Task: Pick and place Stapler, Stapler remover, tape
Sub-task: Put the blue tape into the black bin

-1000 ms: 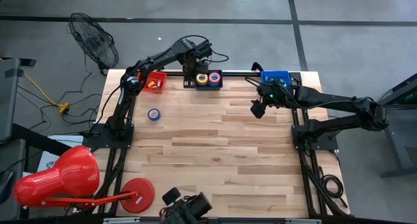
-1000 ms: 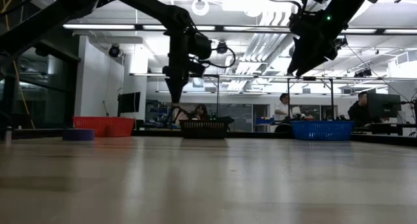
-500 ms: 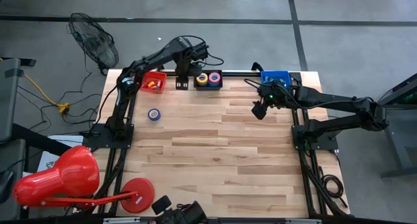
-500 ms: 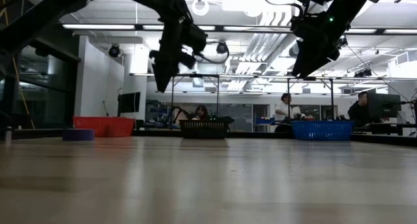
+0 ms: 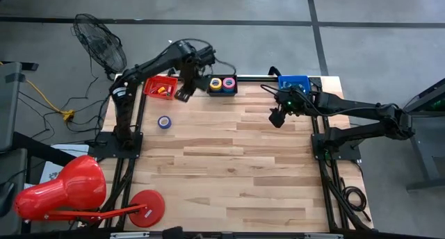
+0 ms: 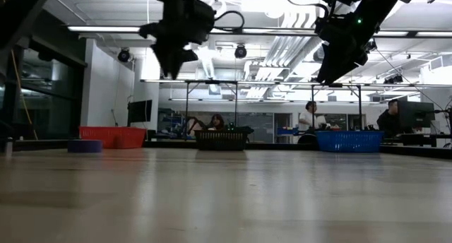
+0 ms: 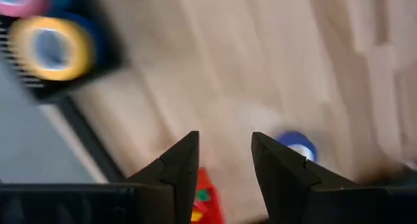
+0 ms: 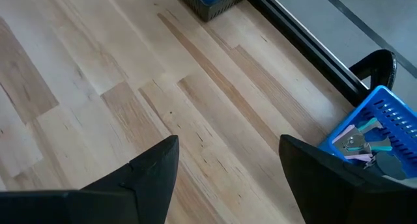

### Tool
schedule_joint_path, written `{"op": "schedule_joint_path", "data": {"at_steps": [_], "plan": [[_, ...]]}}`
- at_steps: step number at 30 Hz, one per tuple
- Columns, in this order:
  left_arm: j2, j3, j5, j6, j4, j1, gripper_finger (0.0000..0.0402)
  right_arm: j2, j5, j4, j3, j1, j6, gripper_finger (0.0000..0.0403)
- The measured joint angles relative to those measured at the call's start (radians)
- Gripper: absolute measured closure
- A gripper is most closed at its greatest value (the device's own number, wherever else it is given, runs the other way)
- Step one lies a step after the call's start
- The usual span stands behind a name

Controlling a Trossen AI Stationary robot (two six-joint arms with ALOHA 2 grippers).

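Left gripper (image 5: 184,94) hangs empty with fingers apart above the table's far edge, between the red bin (image 5: 161,87) and the dark bin (image 5: 222,85) that holds sorted tape rolls, probably lining up for the loose blue tape roll (image 5: 164,121) lying near the left edge. Right gripper (image 5: 275,117) waits spread and empty beside the blue bin (image 5: 293,82) at the far right corner. Nothing stands between the left gripper and the roll.
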Motion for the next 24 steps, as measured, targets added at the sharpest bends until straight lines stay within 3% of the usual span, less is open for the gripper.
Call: {"op": "schedule_joint_path", "data": {"at_steps": [6,12,17,24], "plan": [[-0.14,-0.346,0.013,0.015,0.019,-0.015,0.0263,0.0,0.0,0.001,0.0,0.0,-0.009,0.0146],[-0.256,-0.677,0.013,0.015,0.175,-0.014,0.0263,0.0,0.0,0.003,0.0,0.0,-0.03,0.0146],[-0.288,-0.838,-0.012,0.025,0.303,-0.013,0.0263,0.0,0.0,0.008,0.0,0.0,-0.033,0.0146],[-0.291,-0.951,-0.105,0.058,0.413,-0.013,0.0263,0.0,0.0,0.011,0.0,0.0,-0.032,0.0146]]}}
